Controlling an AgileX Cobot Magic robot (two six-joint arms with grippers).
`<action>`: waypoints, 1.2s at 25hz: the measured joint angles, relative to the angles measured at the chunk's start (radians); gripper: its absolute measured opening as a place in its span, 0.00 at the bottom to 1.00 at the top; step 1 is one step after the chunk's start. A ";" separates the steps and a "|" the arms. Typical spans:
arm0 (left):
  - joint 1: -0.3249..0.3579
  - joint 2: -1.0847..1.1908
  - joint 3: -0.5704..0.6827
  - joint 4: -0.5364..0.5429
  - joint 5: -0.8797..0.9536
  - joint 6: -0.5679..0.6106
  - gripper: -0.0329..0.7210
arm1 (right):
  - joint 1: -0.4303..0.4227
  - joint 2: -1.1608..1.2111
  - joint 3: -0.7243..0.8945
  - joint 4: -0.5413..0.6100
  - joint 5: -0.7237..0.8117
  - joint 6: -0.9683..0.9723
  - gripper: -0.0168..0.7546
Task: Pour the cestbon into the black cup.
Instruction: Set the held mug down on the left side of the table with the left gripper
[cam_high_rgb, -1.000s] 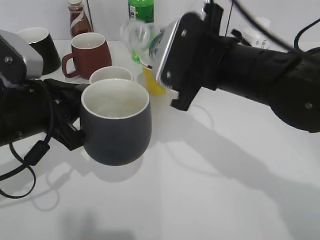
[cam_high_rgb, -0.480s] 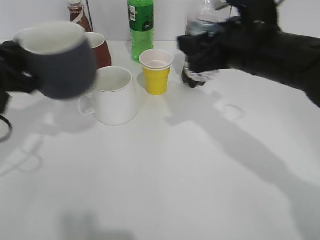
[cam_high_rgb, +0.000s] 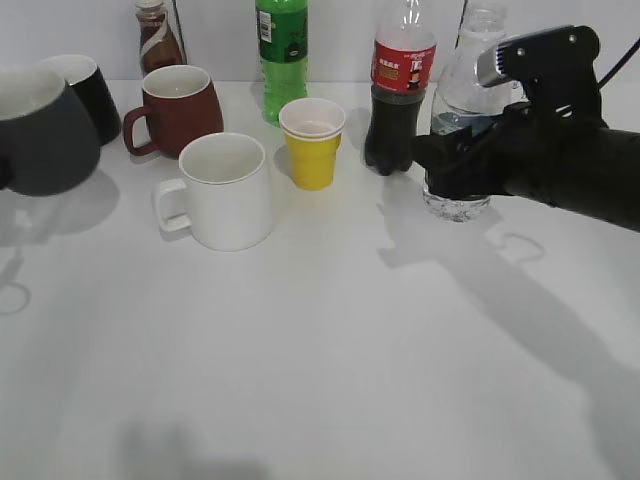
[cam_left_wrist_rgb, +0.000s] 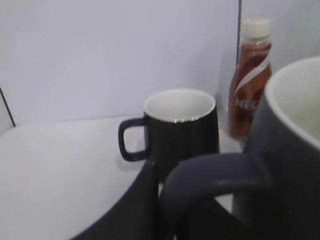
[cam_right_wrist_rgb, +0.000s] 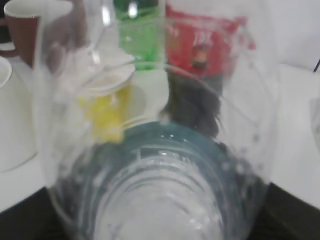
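Exterior: my right tool (cam_high_rgb: 452, 165) is clamped around the cestbon (cam_high_rgb: 466, 110), standing upright on the worktop (cam_high_rgb: 330, 350) beside the cola bottle (cam_high_rgb: 397, 90). The black cup (cam_high_rgb: 38, 128) sits far left. Left wrist: I'm gripping its handle, I think; the tool itself is hidden. Right wrist: bottle in front of other cups and bottles, blurry. Looks like pouring's finished, so next I'd let go.

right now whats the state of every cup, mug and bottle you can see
cestbon bottle: upright, uncapped, in the right gripper
charcoal mug: upright, at the left edge
glossy black mug: upright, looks empty
maroon mug: upright
white mug: upright, looks empty
yellow cup: upright
cola bottle: upright, dark liquid inside
green bottle: upright
brown drink bottle: upright, capped
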 joint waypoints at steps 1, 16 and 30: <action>0.003 0.035 -0.004 0.000 -0.031 0.000 0.11 | 0.000 0.000 0.004 0.000 0.000 0.008 0.63; 0.006 0.345 -0.032 0.064 -0.177 -0.006 0.11 | 0.000 -0.002 0.009 0.000 -0.027 0.030 0.63; 0.006 0.346 0.002 0.073 -0.213 -0.013 0.36 | 0.000 -0.002 0.009 0.000 -0.031 0.032 0.63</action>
